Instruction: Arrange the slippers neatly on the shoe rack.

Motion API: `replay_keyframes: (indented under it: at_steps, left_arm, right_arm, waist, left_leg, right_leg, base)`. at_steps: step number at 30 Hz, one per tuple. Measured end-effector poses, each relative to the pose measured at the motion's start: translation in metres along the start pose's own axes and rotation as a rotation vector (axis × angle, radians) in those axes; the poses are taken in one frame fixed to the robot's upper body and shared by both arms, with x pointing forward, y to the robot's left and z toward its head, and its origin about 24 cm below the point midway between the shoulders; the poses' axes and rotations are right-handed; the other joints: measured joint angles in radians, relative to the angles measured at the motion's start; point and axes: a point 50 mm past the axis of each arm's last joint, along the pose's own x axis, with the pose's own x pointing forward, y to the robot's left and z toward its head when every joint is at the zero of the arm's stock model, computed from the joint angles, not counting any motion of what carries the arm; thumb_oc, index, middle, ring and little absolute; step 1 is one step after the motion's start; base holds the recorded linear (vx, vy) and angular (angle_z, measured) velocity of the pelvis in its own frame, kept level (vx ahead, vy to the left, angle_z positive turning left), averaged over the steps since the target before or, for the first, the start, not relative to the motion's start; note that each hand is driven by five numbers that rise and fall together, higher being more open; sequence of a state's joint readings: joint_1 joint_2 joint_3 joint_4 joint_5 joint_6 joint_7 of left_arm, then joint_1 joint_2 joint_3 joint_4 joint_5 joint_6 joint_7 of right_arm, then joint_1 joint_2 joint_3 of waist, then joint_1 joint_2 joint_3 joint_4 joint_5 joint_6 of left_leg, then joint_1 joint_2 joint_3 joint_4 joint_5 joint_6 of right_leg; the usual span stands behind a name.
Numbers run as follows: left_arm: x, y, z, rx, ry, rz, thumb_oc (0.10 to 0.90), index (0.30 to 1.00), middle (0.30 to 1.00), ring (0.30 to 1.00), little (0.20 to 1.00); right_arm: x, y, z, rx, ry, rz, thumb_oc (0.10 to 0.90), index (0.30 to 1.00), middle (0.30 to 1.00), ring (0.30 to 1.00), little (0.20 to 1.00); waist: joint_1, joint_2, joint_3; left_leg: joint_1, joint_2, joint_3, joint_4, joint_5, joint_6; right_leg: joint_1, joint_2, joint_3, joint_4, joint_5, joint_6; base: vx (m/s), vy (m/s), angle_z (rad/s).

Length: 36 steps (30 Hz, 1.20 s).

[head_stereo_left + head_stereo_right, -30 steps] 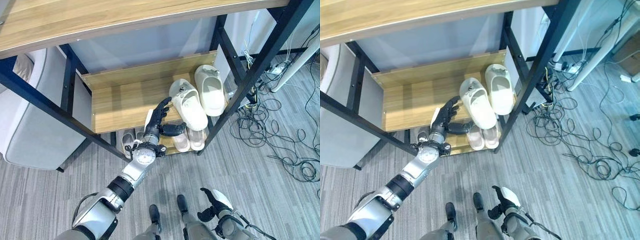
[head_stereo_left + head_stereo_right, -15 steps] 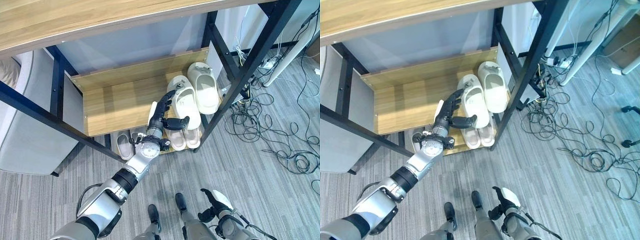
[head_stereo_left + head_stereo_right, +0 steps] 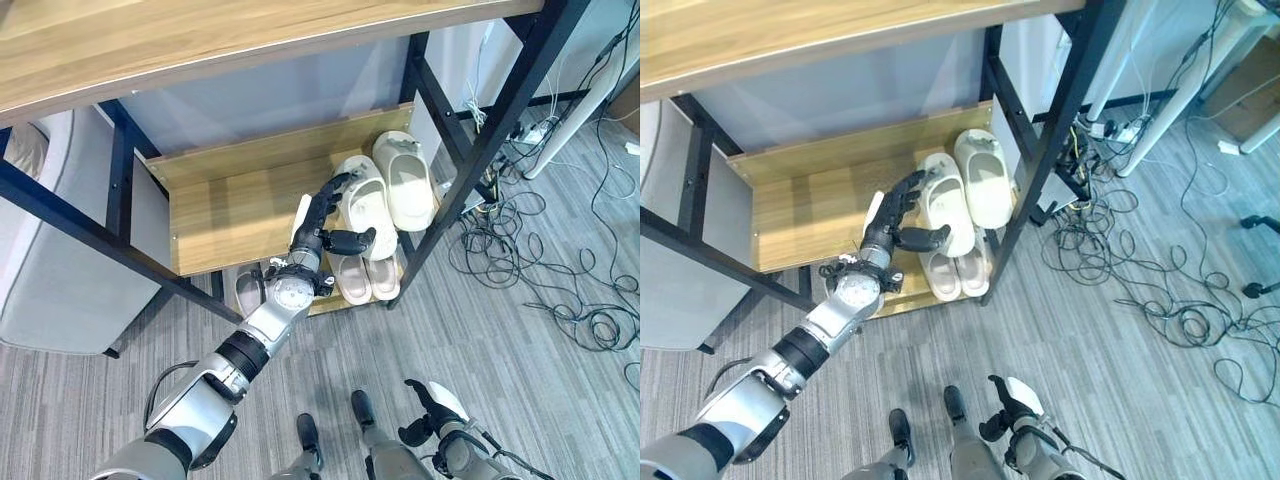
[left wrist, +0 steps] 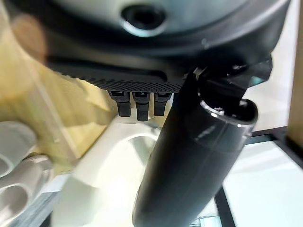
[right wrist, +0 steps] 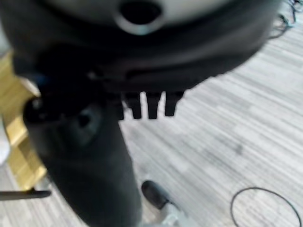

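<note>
1. The near cream slipper (image 3: pixel 368 206) sits skewed on the shoe rack (image 3: pixel 240 205) shelf, heel by the front edge; a sideways shove could tip it onto the pink slippers (image 3: pixel 364 276) below
2. Left hand (image 3: pixel 322 225) is against that slipper's left side, fingers spread straight, thumb across the heel, across from the far cream slipper (image 3: pixel 404 180)

Bright even daylight; sharp head views; blurred close wrist views

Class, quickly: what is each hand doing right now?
Left hand: open, straight fingers against the nearer cream slipper, thumb across its heel.
Right hand: low beside the legs, fingers open.
</note>
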<state>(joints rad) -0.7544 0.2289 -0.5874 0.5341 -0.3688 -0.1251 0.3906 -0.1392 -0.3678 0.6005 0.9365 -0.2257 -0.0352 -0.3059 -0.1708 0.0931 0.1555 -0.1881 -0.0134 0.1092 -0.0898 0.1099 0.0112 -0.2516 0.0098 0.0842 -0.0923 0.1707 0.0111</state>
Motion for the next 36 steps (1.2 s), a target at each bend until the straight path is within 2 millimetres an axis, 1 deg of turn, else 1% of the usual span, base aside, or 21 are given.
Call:
replay_keyframes:
  at_steps: [3, 7, 9, 11, 13, 15, 20, 25, 27, 30, 33, 34, 36]
  left_arm:
    - [0.0, -0.003, 0.009, -0.017, -0.037, -0.031, 0.8, 0.9, 0.9, 0.9, 0.9]
    - [-0.004, -0.008, 0.029, -0.044, -0.118, -0.098, 0.8, 0.9, 0.9, 0.9, 0.9]
    - [-0.009, -0.008, 0.033, -0.072, -0.144, -0.128, 0.8, 0.9, 0.9, 0.9, 0.9]
    - [-0.019, -0.005, 0.035, -0.09, -0.167, -0.156, 0.8, 0.9, 0.9, 0.9, 0.9]
    - [-0.027, -0.005, 0.03, -0.112, -0.159, -0.179, 0.8, 0.9, 0.9, 0.9, 0.9]
    - [-0.039, -0.007, 0.022, -0.153, -0.132, -0.22, 0.8, 0.9, 0.9, 0.9, 0.9]
    - [-0.057, -0.014, 0.002, -0.208, -0.057, -0.312, 0.8, 0.9, 0.9, 0.9, 0.9]
    - [-0.067, -0.036, -0.001, -0.225, -0.036, -0.44, 0.8, 0.9, 0.9, 0.9, 0.9]
    - [-0.073, -0.052, -0.001, -0.245, -0.03, -0.498, 0.8, 0.9, 0.9, 0.9, 0.9]
    - [-0.081, -0.069, -0.003, -0.252, -0.017, -0.577, 0.8, 0.9, 0.9, 0.9, 0.9]
    - [-0.086, -0.08, -0.008, -0.25, 0.008, -0.619, 0.8, 0.9, 0.9, 0.9, 0.9]
    - [-0.087, -0.083, -0.011, -0.251, 0.022, -0.624, 0.8, 0.9, 0.9, 0.9, 0.9]
    - [-0.089, -0.085, -0.017, -0.243, 0.045, -0.63, 0.8, 0.9, 0.9, 0.9, 0.9]
  right_arm:
    - [0.001, 0.001, 0.003, 0.015, -0.002, 0.005, 0.8, 0.9, 0.9, 0.9, 0.9]
    - [0.003, 0.003, 0.01, 0.025, -0.013, 0.02, 0.8, 0.9, 0.9, 0.9, 0.9]
    - [0.003, 0.004, 0.01, 0.028, -0.013, 0.023, 0.8, 0.9, 0.9, 0.9, 0.9]
    - [0.004, 0.002, 0.013, 0.03, -0.018, 0.022, 0.8, 0.9, 0.9, 0.9, 0.9]
    - [0.005, 0.001, 0.013, 0.044, -0.015, 0.022, 0.8, 0.9, 0.9, 0.9, 0.9]
    - [0.005, 0.0, 0.012, 0.055, -0.007, 0.018, 0.8, 0.9, 0.9, 0.9, 0.9]
    - [0.005, 0.002, 0.007, 0.057, 0.024, 0.028, 0.8, 0.9, 0.9, 0.9, 0.9]
    - [0.004, 0.01, 0.01, 0.073, 0.024, 0.046, 0.8, 0.9, 0.9, 0.9, 0.9]
    - [0.003, 0.015, 0.012, 0.08, 0.026, 0.058, 0.8, 0.9, 0.9, 0.9, 0.9]
    - [0.003, 0.02, 0.015, 0.083, 0.026, 0.073, 0.8, 0.9, 0.9, 0.9, 0.9]
    - [0.003, 0.022, 0.016, 0.083, 0.024, 0.078, 0.8, 0.9, 0.9, 0.9, 0.9]
    - [0.003, 0.021, 0.016, 0.081, 0.024, 0.075, 0.8, 0.9, 0.9, 0.9, 0.9]
    - [0.004, 0.02, 0.017, 0.08, 0.02, 0.071, 0.8, 0.9, 0.9, 0.9, 0.9]
  waist:
    - [0.01, 0.0, 0.0]
    - [0.034, 0.002, -0.001]
    - [0.044, 0.005, -0.004]
    - [0.054, 0.01, -0.007]
    - [0.062, 0.012, -0.008]
    - [0.078, 0.014, -0.01]
    - [0.087, 0.013, -0.01]
    - [0.085, 0.01, -0.014]
    - [0.084, 0.01, -0.014]
    - [0.077, 0.01, -0.014]
    - [0.071, 0.011, -0.015]
    - [0.073, 0.011, -0.016]
    - [0.071, 0.012, -0.016]
  left_leg:
    - [0.009, 0.001, -0.009, 0.0, 0.001, -0.002]
    - [0.018, 0.003, -0.031, 0.0, 0.005, -0.006]
    - [0.028, 0.004, -0.038, 0.0, 0.005, -0.006]
    - [0.036, 0.004, -0.046, 0.0, 0.005, -0.007]
    - [0.044, 0.004, -0.053, 0.0, 0.005, -0.007]
    - [0.052, 0.004, -0.054, 0.0, 0.005, -0.007]
    - [0.067, 0.004, -0.061, 0.0, 0.004, -0.008]
    - [0.078, 0.003, -0.061, 0.0, 0.004, -0.007]
    - [0.08, 0.003, -0.06, 0.0, 0.004, -0.006]
    - [0.081, 0.002, -0.055, 0.0, 0.004, -0.006]
    - [0.081, 0.002, -0.047, 0.0, 0.004, -0.005]
    - [0.08, 0.002, -0.04, 0.0, 0.002, -0.003]
    - [0.076, 0.001, -0.025, 0.0, 0.0, -0.002]
  right_leg:
    - [0.012, 0.0, -0.01, 0.0, 0.001, -0.001]
    - [0.028, 0.001, -0.029, 0.0, 0.002, -0.004]
    - [0.042, 0.001, -0.036, 0.0, -0.003, -0.005]
    - [0.053, 0.001, -0.048, 0.0, -0.006, -0.007]
    - [0.063, 0.001, -0.052, 0.0, -0.008, -0.009]
    - [0.072, 0.001, -0.053, 0.0, -0.011, -0.01]
    - [0.09, 0.001, -0.055, 0.0, -0.017, -0.004]
    - [0.099, 0.0, -0.055, 0.0, -0.019, -0.002]
    - [0.1, 0.0, -0.054, 0.0, -0.019, -0.002]
    - [0.1, 0.0, -0.049, 0.0, -0.019, -0.003]
    - [0.096, 0.0, -0.044, 0.0, -0.018, -0.004]
    - [0.092, 0.001, -0.033, 0.0, -0.017, -0.004]
    - [0.082, 0.001, -0.02, 0.0, -0.014, -0.003]
  base:
    - [-0.01, -0.029, 0.08]
    - [-0.01, -0.025, 0.14]
    - [-0.02, -0.017, 0.12]
    - [-0.01, -0.012, 0.14]
    - [-0.02, -0.004, 0.09]
    - [0.0, -0.011, 0.04]
    - [0.0, -0.003, 0.03]
    - [0.0, 0.0, 0.0]
    - [-0.02, 0.006, -0.01]
    - [-0.06, 0.019, -0.05]
    - [-0.05, 0.029, -0.08]
    - [-0.06, 0.055, -0.2]
    - [-0.04, 0.057, -0.28]
